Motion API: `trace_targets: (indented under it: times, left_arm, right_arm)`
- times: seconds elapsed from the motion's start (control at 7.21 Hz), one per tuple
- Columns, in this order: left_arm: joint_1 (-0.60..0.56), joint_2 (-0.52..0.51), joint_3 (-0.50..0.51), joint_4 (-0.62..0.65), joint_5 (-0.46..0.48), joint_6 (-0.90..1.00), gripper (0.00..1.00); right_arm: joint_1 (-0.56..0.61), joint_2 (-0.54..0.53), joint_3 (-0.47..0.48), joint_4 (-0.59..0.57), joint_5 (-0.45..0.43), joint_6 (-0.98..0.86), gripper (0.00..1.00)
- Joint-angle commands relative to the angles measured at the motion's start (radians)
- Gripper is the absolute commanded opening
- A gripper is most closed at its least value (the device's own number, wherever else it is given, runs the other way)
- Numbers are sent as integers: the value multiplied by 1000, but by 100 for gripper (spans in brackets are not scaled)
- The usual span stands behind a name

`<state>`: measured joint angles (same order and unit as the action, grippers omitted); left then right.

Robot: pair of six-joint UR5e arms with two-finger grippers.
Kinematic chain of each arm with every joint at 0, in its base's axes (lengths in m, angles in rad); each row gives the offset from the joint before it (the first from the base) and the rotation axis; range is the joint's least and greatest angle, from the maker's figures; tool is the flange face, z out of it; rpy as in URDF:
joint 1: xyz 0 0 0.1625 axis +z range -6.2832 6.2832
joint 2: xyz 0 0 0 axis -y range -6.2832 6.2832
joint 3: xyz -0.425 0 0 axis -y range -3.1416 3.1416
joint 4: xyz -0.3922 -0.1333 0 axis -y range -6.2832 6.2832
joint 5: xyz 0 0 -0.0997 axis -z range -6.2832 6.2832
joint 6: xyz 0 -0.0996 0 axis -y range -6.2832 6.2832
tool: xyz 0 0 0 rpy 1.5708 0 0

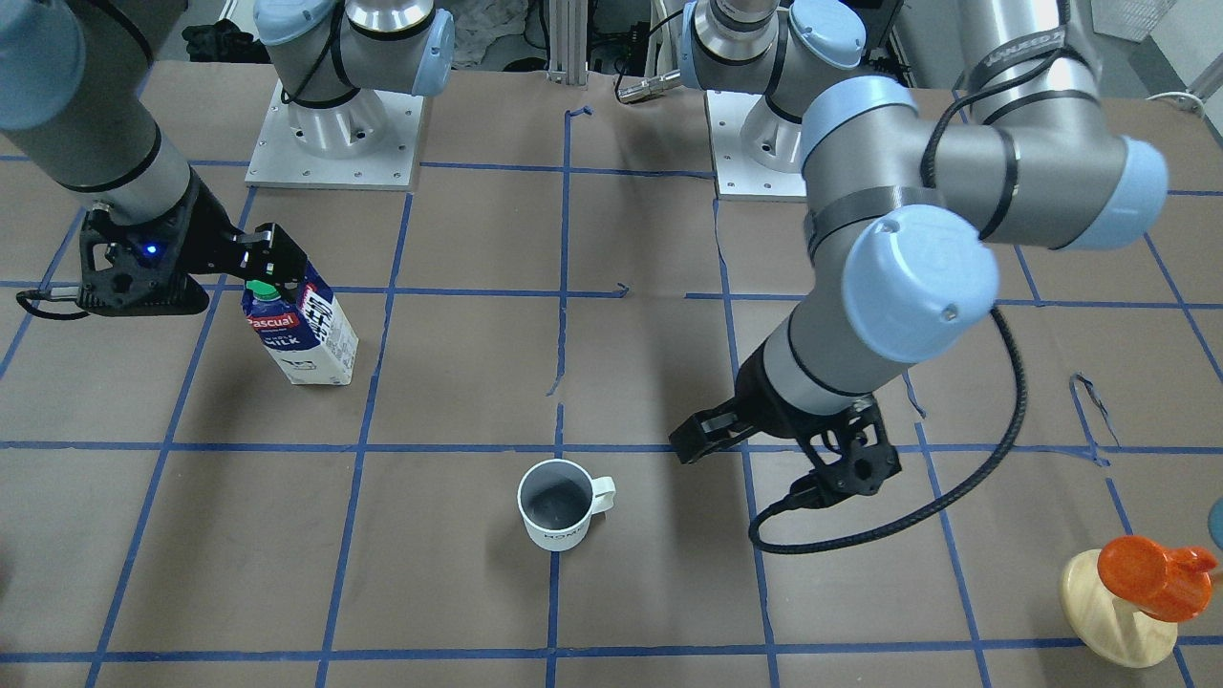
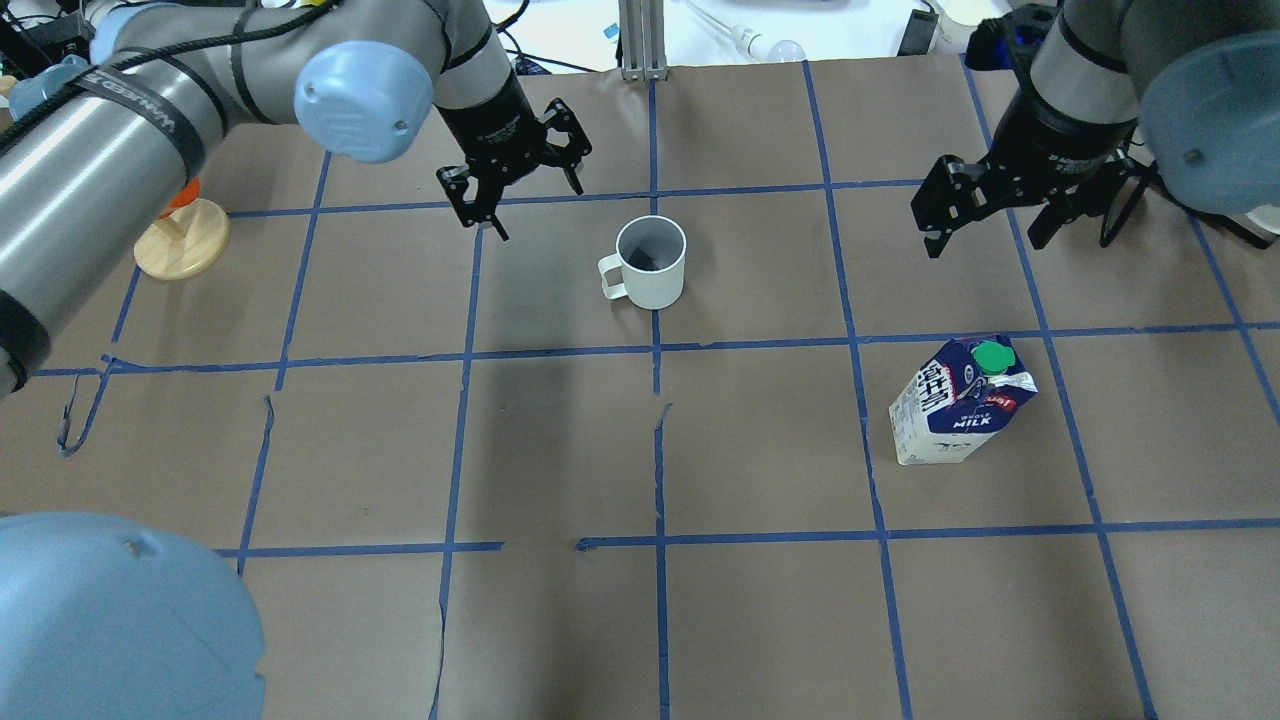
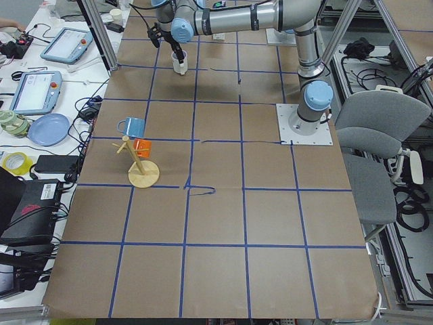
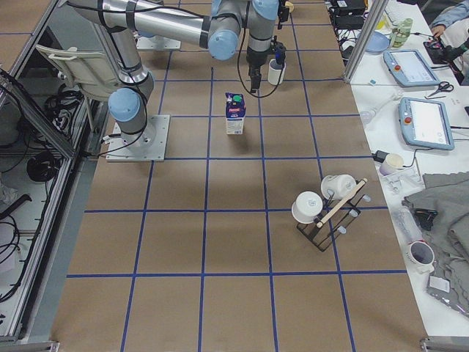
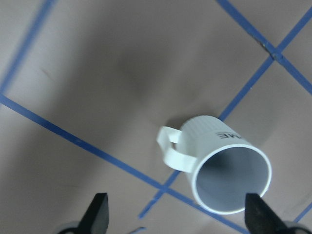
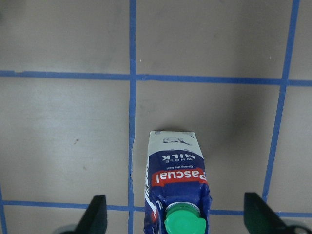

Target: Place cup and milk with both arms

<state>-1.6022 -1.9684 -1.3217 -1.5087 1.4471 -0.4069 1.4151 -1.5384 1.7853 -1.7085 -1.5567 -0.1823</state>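
The white cup (image 2: 651, 262) stands upright on the brown table, handle toward my left arm; it also shows in the front view (image 1: 556, 505) and the left wrist view (image 5: 219, 165). My left gripper (image 2: 535, 205) is open and empty, raised beside the cup and apart from it; it shows in the front view (image 1: 693, 440) too. The milk (image 2: 958, 405) carton stands with its green cap up (image 1: 304, 330). My right gripper (image 2: 985, 245) is open and empty, held above the milk; in the right wrist view the carton (image 6: 176, 178) sits between the spread fingertips (image 6: 96, 214).
A wooden mug stand with an orange mug (image 1: 1132, 592) stands at the table edge on my left side (image 2: 180, 235). A rack with white mugs (image 4: 322, 209) stands far on my right side. Blue tape lines grid the brown paper.
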Motion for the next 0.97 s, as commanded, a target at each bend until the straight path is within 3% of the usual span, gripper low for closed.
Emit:
trace_targets:
  times: [0.0,0.28,0.55,0.69,0.83]
  left_arm:
    - [100,71,-2,-64,15,143,100]
    - [128,129,-13,-73,12,184,100]
    - [157,145,-30,-64,15,198,100]
    - [159,161,-53,-59,16,262,100]
    - [159,180,-65,-64,25,305,100]
  right_arm:
    - [-10,-2,132,-103,0,20,100]
    - [-10,-5,175,-111,-44,21,96]
    - [-8,-6,174,-105,-49,23,65]
    - [-10,-6,167,-99,-42,23,43]
    - [-10,-6,166,-99,-37,23,38]
